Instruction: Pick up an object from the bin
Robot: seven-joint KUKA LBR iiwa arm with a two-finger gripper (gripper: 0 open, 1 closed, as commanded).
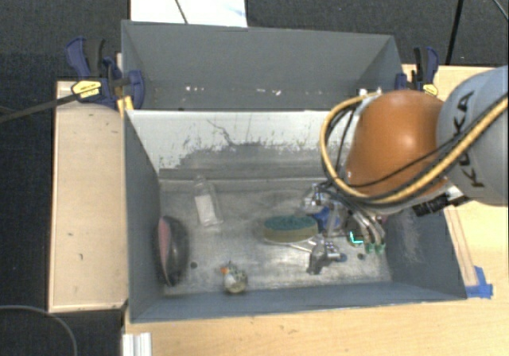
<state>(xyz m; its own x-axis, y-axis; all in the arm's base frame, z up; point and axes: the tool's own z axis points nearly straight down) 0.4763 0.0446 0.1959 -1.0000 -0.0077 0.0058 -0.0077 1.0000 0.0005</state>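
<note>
My gripper [320,230] is low in the right half of the bin, beneath the arm's orange cover, and stands open. One fingertip [316,203] is toward the back and the other [322,259] toward the front. A flat teal oval pad [286,227] lies on the bin floor just left of the gripper, its right end reaching into the gap between the fingers. Whether the fingers touch it I cannot tell.
A dark oval object with a pinkish side [170,249] lies by the left wall. A small clear plastic piece [206,208] sits left of centre, and a tiny brownish item [233,278] is near the front wall. The arm covers the bin's right side.
</note>
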